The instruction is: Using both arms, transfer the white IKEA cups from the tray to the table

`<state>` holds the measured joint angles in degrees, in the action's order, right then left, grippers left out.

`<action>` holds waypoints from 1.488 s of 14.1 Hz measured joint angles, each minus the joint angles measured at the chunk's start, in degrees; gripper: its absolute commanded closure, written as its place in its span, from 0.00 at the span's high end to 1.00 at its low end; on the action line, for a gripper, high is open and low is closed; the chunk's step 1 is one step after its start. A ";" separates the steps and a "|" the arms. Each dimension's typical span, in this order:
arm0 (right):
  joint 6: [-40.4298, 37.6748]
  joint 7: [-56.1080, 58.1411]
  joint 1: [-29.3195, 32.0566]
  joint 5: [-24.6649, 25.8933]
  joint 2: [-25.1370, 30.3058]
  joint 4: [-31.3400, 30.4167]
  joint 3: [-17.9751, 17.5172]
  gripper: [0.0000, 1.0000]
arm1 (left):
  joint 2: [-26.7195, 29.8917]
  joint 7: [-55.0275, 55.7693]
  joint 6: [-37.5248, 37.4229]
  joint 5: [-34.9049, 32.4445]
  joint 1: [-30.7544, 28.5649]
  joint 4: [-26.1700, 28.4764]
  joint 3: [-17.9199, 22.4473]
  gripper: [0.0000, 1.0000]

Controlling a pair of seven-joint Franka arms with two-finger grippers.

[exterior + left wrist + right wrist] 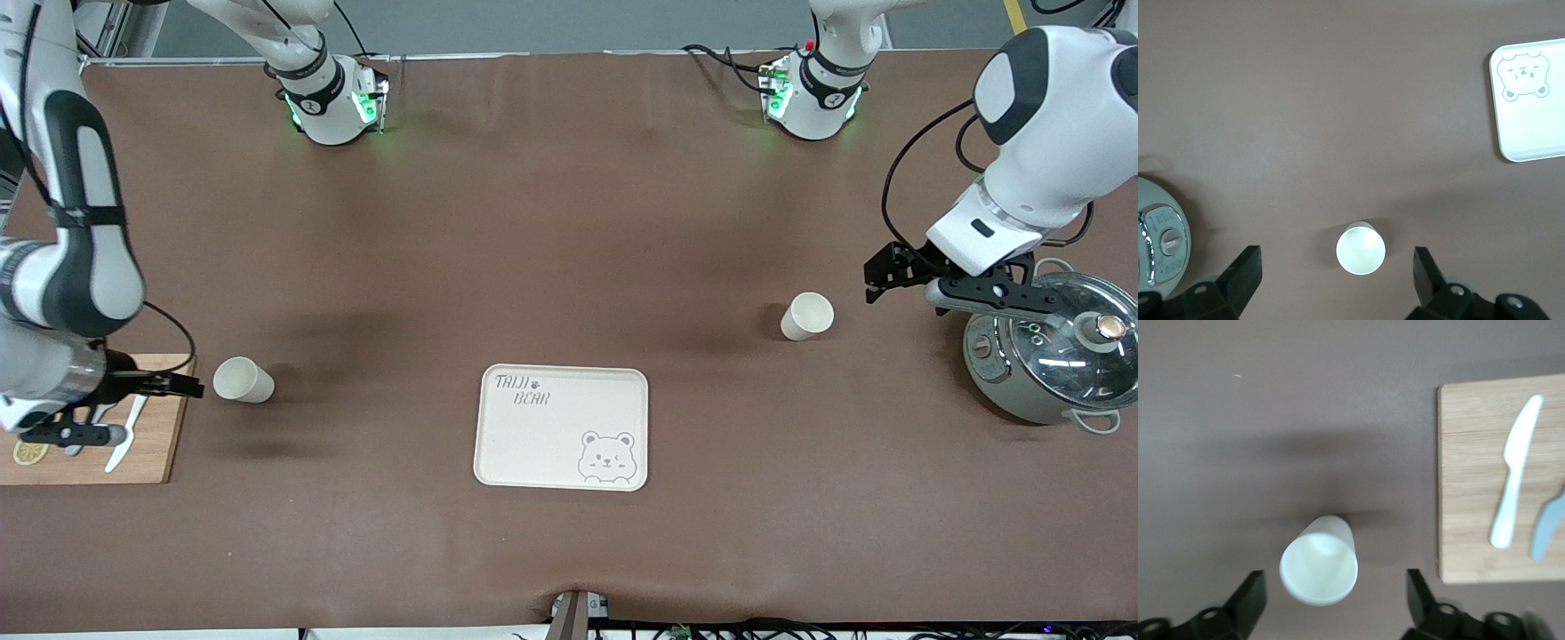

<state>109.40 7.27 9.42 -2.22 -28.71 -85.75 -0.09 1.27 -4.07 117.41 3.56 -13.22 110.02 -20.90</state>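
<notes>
Two white cups stand upright on the brown table. One cup (243,380) is toward the right arm's end, beside the cutting board. The other cup (807,316) is toward the left arm's end, beside the pot. My right gripper (191,386) is open and empty, well above the table; in the right wrist view the cup (1319,569) sits just ahead of the spread fingers (1248,600). My left gripper (876,281) is open and empty, high above the table; in the left wrist view the cup (1361,248) sits between and ahead of the fingers (1426,272).
A cream bear-print tray (562,427) lies mid-table, nearer the front camera than both cups. A grey-green pot with glass lid (1049,356) stands under the left arm. A wooden cutting board (151,444) with a white knife (123,437) lies under the right arm.
</notes>
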 measured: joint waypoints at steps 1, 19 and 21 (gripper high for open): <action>-3.70 0.02 -0.18 0.00 0.14 3.23 -0.21 1.00 | -0.37 0.02 -1.24 0.00 -0.08 -1.39 0.00 1.00; -32.54 -6.65 -5.56 0.04 19.85 11.12 -0.50 1.00 | -1.10 -0.03 -14.19 -4.16 10.81 -11.67 10.19 1.00; -32.60 -4.24 -5.64 0.08 24.36 7.87 0.54 1.00 | -1.10 -0.12 -15.26 -4.28 12.22 -12.15 11.68 1.00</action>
<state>76.80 3.02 3.77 -2.14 -4.36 -77.88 0.44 0.17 -4.19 102.15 -0.72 -1.00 97.87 -9.22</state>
